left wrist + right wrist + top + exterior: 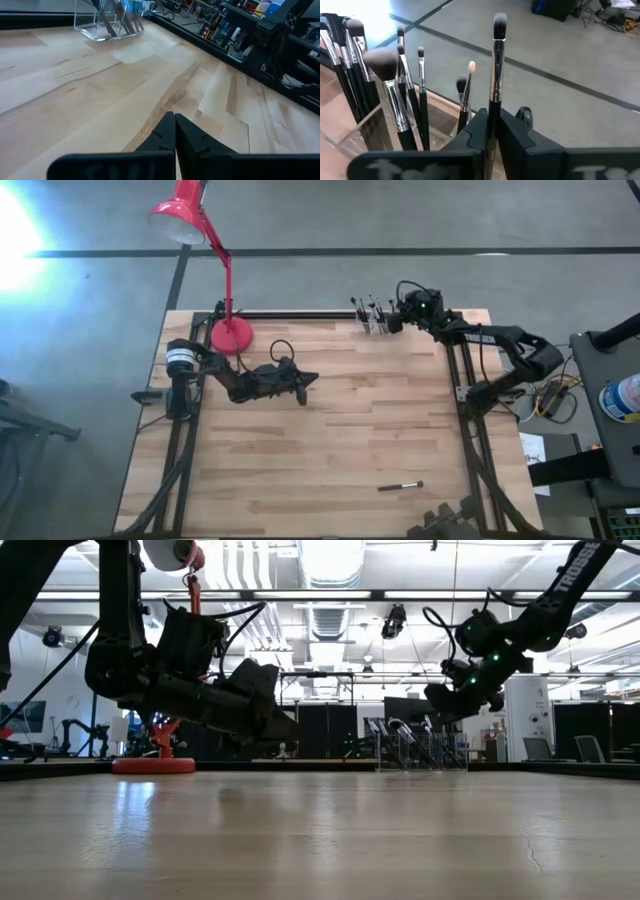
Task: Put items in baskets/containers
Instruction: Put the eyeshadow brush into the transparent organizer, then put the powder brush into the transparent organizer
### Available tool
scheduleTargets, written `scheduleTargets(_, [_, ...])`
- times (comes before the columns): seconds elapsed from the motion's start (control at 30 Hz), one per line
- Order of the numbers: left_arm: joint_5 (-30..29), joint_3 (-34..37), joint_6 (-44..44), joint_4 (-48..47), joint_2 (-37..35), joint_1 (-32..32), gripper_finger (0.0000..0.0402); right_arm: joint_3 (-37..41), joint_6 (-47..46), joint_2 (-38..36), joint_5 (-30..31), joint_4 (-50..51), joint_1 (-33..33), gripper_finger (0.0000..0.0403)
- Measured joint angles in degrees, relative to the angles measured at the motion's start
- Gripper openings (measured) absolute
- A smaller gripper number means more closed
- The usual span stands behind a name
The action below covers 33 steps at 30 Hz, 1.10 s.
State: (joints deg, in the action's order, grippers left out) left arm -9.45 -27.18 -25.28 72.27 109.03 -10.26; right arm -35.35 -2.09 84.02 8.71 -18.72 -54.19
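The clear organiser (375,320) stands at the table's far edge, with several dark-handled brushes (395,95) upright in it, bristles up. My right gripper (392,322) is right beside it and is shut on one more brush (496,65), whose bristle tip rises above the fingers. That brush's lower end is hidden. A single brush (400,486) lies flat near the table's front edge. My left gripper (305,380) hovers shut over the left middle of the table, holding nothing. My right gripper pinches the brush's dark handle (493,107) just below the silvery ferrule, between its two fingers (512,130). The brush stands about upright, bristles up, like those in the organiser. The fingers hide its lower end, so whether it rests in a compartment cannot be told.
A red desk lamp (230,332) stands with its base at the table's far left corner, its shade (180,218) reaching beyond the edge. Black frame rails (470,440) run along both sides. Bare wood lies between the grippers and the lone brush.
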Motion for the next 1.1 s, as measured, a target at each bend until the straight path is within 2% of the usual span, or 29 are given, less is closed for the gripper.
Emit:
scheduleTargets(0.43, [0.0, 0.0, -0.26, -0.3, 0.0, 0.0, 0.0, -0.02, -1.2, -1.64, 0.21, 0.61, 0.02, 0.0053])
scheduleTargets(0.87, [0.0, 0.0, -0.33, -0.31, 0.0, 0.0, 0.0, -0.02, -3.22, -2.48, 0.26, 4.18, 0.02, 0.0106])
scheduleTargets(0.97, [0.0, 0.03, -0.28, -0.31, 0.0, 0.02, 0.0, -0.02, -3.83, -4.88, 0.24, 6.43, 0.19, 0.0097])
scheduleTargets(1.1, [-0.58, 0.13, -0.31, -0.04, 0.33, 0.02, 0.0, -0.02, -4.07, -11.14, 0.44, 13.82, 2.9, 0.0053])
